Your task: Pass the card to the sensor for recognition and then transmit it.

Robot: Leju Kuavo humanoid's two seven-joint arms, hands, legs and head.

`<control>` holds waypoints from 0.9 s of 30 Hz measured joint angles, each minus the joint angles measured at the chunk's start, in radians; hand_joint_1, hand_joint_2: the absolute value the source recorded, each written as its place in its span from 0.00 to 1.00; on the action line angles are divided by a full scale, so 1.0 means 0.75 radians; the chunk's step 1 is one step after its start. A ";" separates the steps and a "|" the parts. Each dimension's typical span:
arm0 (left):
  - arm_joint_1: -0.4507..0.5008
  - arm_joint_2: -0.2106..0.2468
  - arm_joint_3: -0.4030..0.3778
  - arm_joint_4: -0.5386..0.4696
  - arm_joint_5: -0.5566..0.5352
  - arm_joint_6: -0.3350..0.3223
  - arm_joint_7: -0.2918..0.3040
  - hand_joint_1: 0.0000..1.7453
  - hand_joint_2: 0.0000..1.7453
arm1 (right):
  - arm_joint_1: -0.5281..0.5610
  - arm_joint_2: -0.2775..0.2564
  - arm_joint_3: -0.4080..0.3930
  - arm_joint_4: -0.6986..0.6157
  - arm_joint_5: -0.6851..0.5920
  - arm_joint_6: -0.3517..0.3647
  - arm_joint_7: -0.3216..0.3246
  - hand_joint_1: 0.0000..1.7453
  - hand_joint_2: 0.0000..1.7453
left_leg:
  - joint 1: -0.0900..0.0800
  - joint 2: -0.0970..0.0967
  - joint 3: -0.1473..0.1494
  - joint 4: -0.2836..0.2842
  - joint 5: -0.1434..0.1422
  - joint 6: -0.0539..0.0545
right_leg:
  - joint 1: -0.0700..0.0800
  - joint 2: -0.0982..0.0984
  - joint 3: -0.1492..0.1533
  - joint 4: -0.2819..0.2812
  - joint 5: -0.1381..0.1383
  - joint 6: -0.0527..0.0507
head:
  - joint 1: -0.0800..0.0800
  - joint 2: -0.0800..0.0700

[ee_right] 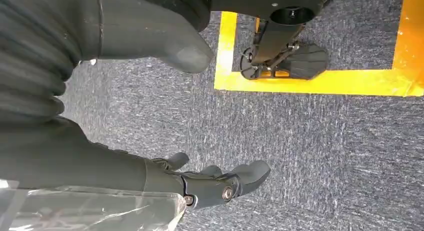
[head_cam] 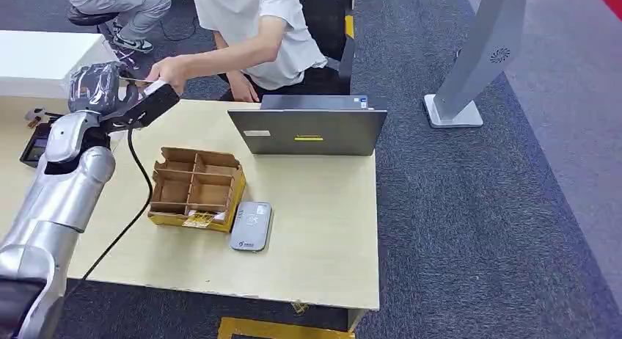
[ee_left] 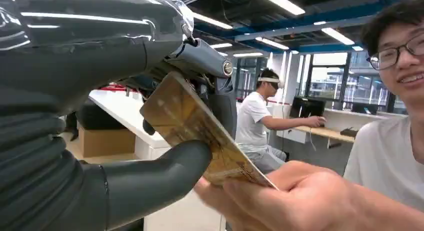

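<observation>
The left hand (ee_left: 165, 141) is reaching out past the far left edge of the table (head_cam: 323, 229), pinching a card (ee_left: 200, 136) between its thick thumb and darker fingers. A person's hand (ee_left: 300, 201) is gripping the card's outer end at the same time, so both are holding it at this moment. The right hand (ee_right: 210, 183) is hanging at the robot's side over carpet, fingers loosely apart and holding nothing.

The card reader (head_cam: 251, 225) is lying on the table just beside a divided cardboard box (head_cam: 196, 186), well apart from the card. Judging from that, the scan looks still to come and the handover to the robot is the step in progress. The next move probably calls for the thumb to be keeping its hold while the person lets go, then the arm drawing back.

Room looks fair: the box and a laptop (head_cam: 308, 130) are sitting to the right of the arm, and a dark cable (head_cam: 136, 207) is trailing beneath it, which could be snagging on retreat.
</observation>
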 joint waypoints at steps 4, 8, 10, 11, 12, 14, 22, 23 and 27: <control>-0.004 -0.021 -0.014 0.015 0.002 -0.001 0.000 1.00 1.00 | 0.000 0.000 0.001 0.000 0.000 0.000 -0.001 0.00 1.00 | 0.000 0.000 0.000 0.000 0.000 0.000 | 0.000 0.000 0.000 0.000 0.000 0.000 | 0.000 0.000; -0.007 -0.033 -0.015 0.026 0.002 0.000 0.000 1.00 1.00 | 0.000 0.000 0.001 0.000 0.000 0.000 -0.002 0.00 1.00 | 0.000 0.000 0.000 0.000 0.000 0.000 | 0.000 0.000 0.000 0.000 0.000 0.000 | 0.000 0.000; -0.007 -0.037 -0.015 0.030 0.003 0.000 0.000 1.00 1.00 | 0.000 0.000 0.001 0.000 0.001 0.001 -0.002 0.00 1.00 | 0.000 0.000 0.000 0.000 0.000 0.000 | 0.000 0.000 0.000 0.000 0.000 0.000 | 0.000 0.000; -0.008 -0.039 -0.015 0.032 0.007 0.001 0.000 1.00 1.00 | 0.000 0.000 0.001 0.000 0.001 0.001 -0.001 0.00 1.00 | 0.000 0.000 0.000 0.000 0.000 0.000 | 0.000 0.000 0.000 0.000 0.000 0.000 | 0.000 0.000; -0.008 -0.040 -0.015 0.034 0.007 0.001 0.000 1.00 1.00 | 0.000 0.000 0.001 0.000 0.001 0.000 -0.001 0.00 1.00 | 0.000 0.000 0.000 0.000 0.000 0.000 | 0.000 0.000 0.000 0.000 0.000 0.000 | 0.000 0.000; -0.008 -0.041 -0.015 0.037 0.010 0.000 -0.001 1.00 1.00 | 0.001 0.000 0.001 0.000 0.001 -0.001 0.001 0.00 1.00 | 0.000 0.000 0.000 0.000 0.000 0.000 | 0.000 0.000 0.000 0.000 0.000 0.000 | 0.000 0.000; -0.008 -0.045 -0.023 0.039 0.003 0.039 -0.016 1.00 1.00 | 0.002 0.000 0.002 0.000 0.004 -0.001 0.003 0.00 1.00 | 0.000 0.000 -0.001 0.000 0.000 0.000 | 0.000 0.001 0.000 0.000 0.000 0.000 | -0.001 0.000; -0.008 -0.045 -0.023 0.039 0.003 0.046 -0.016 1.00 1.00 | 0.002 0.000 0.002 0.000 0.004 0.000 0.002 0.00 1.00 | 0.000 0.000 -0.001 0.000 0.000 0.000 | 0.000 0.001 0.000 0.000 0.000 0.000 | 0.000 0.000; 0.002 -0.048 -0.024 0.020 0.006 0.058 -0.018 1.00 1.00 | 0.003 0.000 0.002 0.000 0.004 0.000 0.001 0.00 1.00 | 0.000 0.000 -0.001 0.000 0.000 0.000 | 0.000 0.001 0.000 0.000 0.000 0.000 | 0.000 0.000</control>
